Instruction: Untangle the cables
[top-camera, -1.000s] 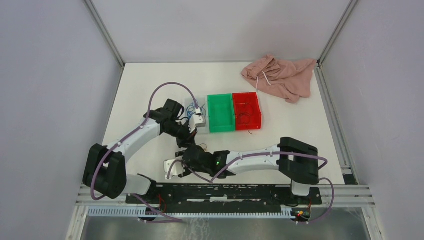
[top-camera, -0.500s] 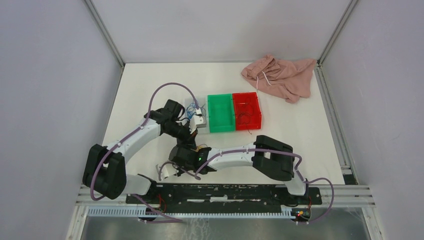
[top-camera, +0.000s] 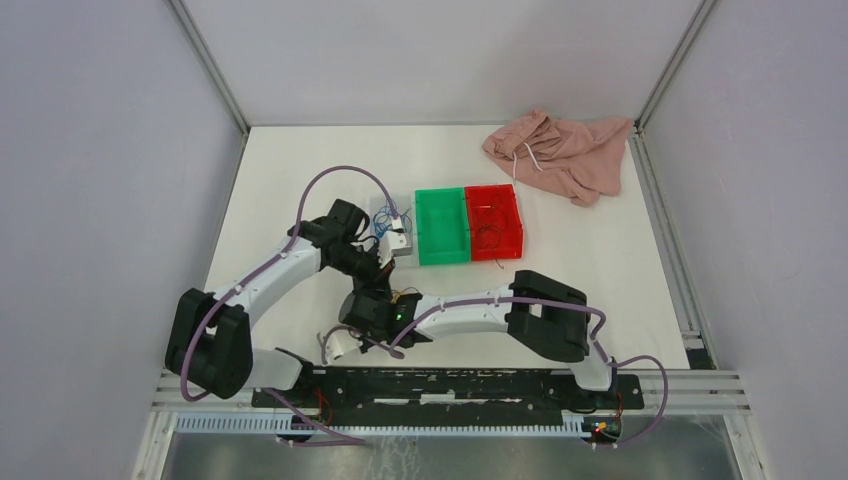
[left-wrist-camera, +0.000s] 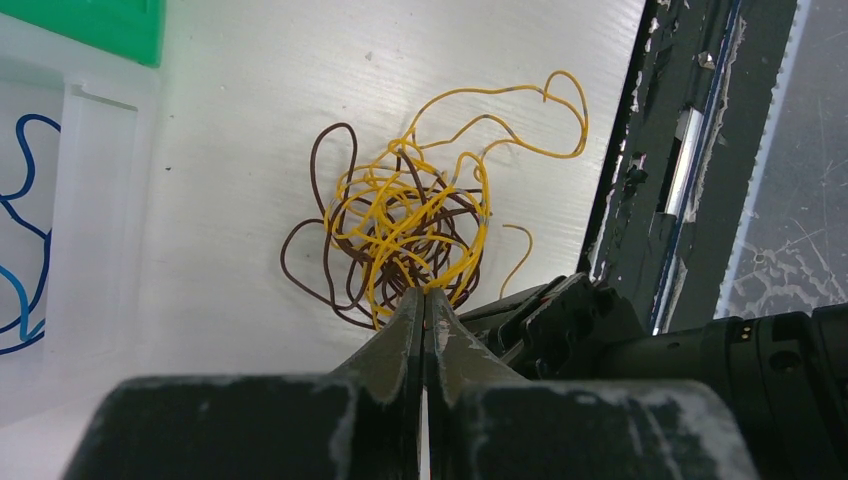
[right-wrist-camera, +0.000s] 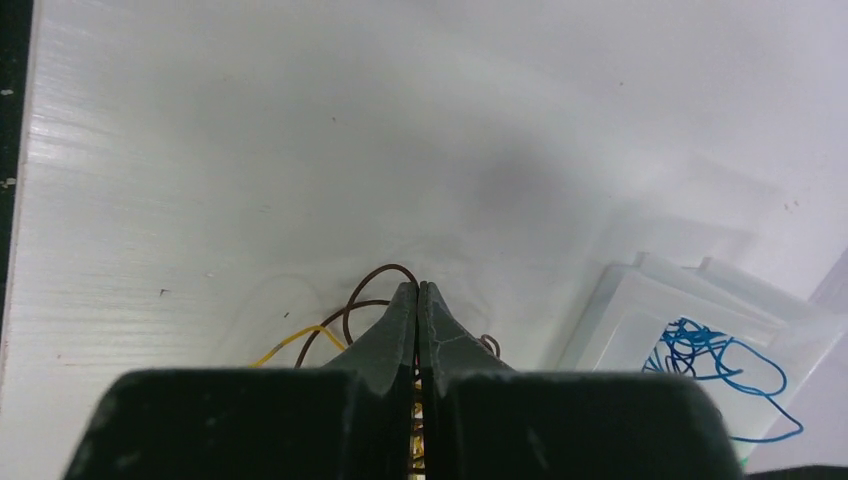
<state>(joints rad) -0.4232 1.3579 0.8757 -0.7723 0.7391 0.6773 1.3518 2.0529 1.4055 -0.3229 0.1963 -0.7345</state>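
The cables show as a tangled clump of yellow and dark brown wires (left-wrist-camera: 410, 225) on the white table, near its front edge. The left gripper (left-wrist-camera: 425, 292) is shut, its tips pinching strands at the clump's near side. My right gripper (right-wrist-camera: 417, 288) is shut too, with yellow and brown strands (right-wrist-camera: 375, 285) caught between its fingers. From above, both grippers (top-camera: 388, 288) meet at the small clump (top-camera: 402, 296). More blue cables (right-wrist-camera: 715, 360) lie in a clear bin (top-camera: 402, 242).
A green bin (top-camera: 442, 225) and a red bin (top-camera: 494, 220) with a dark wire in it stand beside the clear bin. A pink cloth (top-camera: 560, 150) lies at the back right. The black front rail (left-wrist-camera: 690, 150) runs just beyond the clump.
The right arm moved down onto the clump, then its jaws went from open to shut on the wires. The left arm stayed put, still shut.
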